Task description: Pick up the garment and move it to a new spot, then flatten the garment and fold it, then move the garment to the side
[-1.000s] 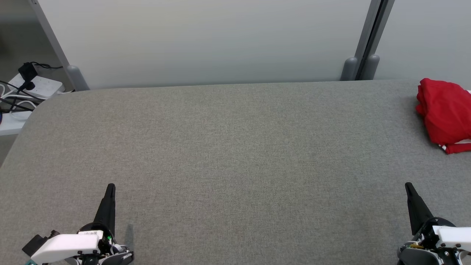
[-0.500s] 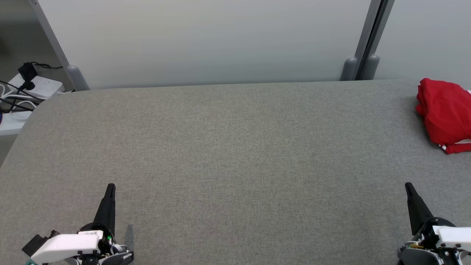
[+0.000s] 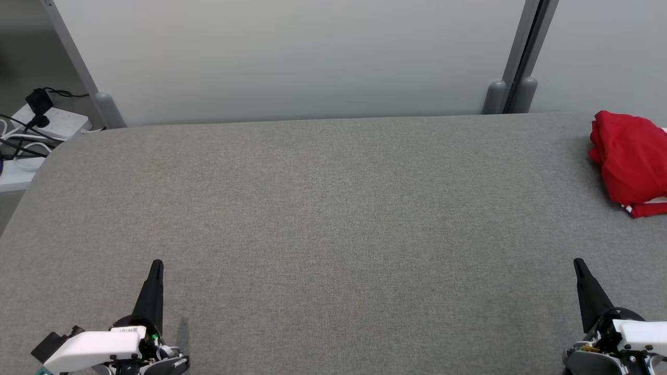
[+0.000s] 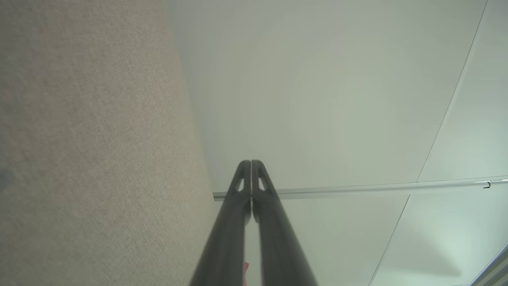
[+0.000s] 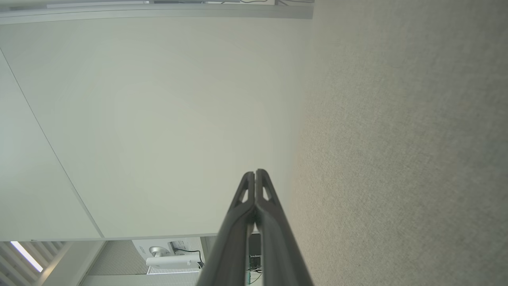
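Garment (image 3: 628, 161): red, white-trimmed, bunched at the far right edge of the frame on the grey desk (image 3: 333, 208). Probably soft, light and limp; best pinched at a raised fold. Left gripper (image 3: 156, 266), lower left: clenched, empty. Right gripper (image 3: 577, 263), lower right: likewise. Wrist label (image 3: 127, 329): too small to read.

A wide grey fabric tabletop (image 3: 333, 208) with rounded far corners stands against pale wall panels (image 3: 292, 57), which are joined by a grey post (image 3: 523, 57). Beyond the tabletop's far left corner, a white power strip (image 3: 52, 122) holds a black plug (image 3: 39, 99) among tangled cables (image 3: 21, 140).
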Robot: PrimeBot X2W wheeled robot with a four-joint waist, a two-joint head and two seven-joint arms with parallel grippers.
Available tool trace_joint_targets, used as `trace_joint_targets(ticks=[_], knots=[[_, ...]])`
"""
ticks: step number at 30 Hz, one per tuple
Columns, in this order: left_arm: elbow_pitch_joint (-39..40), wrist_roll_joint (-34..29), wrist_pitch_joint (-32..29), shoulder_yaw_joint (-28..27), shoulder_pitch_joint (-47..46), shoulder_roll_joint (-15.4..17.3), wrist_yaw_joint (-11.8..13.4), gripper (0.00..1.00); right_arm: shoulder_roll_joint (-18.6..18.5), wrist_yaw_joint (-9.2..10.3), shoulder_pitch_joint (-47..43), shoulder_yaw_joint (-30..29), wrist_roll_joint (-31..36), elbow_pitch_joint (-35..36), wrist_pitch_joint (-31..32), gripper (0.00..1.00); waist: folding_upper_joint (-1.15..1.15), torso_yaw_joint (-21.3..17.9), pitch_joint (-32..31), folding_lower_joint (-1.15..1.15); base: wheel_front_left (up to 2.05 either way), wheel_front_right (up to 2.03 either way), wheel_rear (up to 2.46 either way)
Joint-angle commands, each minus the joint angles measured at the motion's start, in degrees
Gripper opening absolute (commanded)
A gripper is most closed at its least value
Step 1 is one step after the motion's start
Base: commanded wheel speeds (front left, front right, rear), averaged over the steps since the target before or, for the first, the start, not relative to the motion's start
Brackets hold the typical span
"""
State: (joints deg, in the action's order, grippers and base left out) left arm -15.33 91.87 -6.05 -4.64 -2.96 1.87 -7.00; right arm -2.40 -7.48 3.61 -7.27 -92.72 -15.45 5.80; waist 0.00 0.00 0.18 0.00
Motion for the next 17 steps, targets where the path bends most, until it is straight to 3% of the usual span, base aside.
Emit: trace_joint_targets(ticks=[1,17], knots=[[1.3,0.3,-0.4,-1.9,-3.2,1.0,-0.5,0.00,-0.7,-0.01,2.6,0.9,0.4,1.4,0.5,0.00,0.00,0.0,0.0,0.00,0.00,0.00,0.00],[1.3,0.3,-0.4,-1.9,-3.2,1.0,-0.5,0.00,-0.6,-0.01,2.6,0.9,0.4,1.4,0.6,0.00,0.00,0.0,0.0,0.00,0.00,0.00,0.00]])
